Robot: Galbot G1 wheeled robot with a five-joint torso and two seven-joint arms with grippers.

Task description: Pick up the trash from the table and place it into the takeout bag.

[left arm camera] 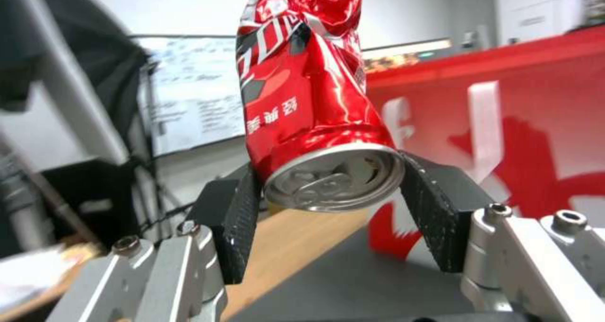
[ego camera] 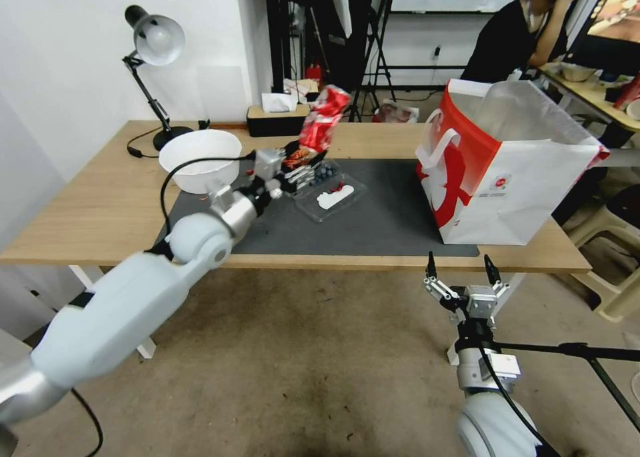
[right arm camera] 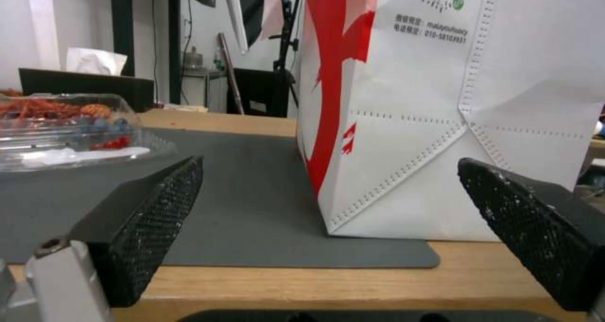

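Note:
My left gripper (ego camera: pixel 301 162) is shut on a crushed red soda can (ego camera: pixel 323 118) and holds it tilted in the air above the dark grey mat (ego camera: pixel 387 224) on the table (ego camera: pixel 100 204). In the left wrist view both black pads (left arm camera: pixel 236 227) press the can (left arm camera: pixel 309 100) near its silver top end. The white and red takeout bag (ego camera: pixel 507 164) stands open on the mat's right end, right of the can. A clear plastic box (ego camera: pixel 330 194) with food scraps lies under the can. My right gripper (ego camera: pixel 462 270) hangs open just in front of the table's front edge, facing the bag (right arm camera: pixel 441 100).
A white bowl (ego camera: pixel 200 160) sits at the mat's left corner, with a desk lamp (ego camera: pixel 157 40) and a black tissue box (ego camera: pixel 277 114) behind it. The clear box (right arm camera: pixel 69 128) appears in the right wrist view too. A person sits at another desk behind the bag.

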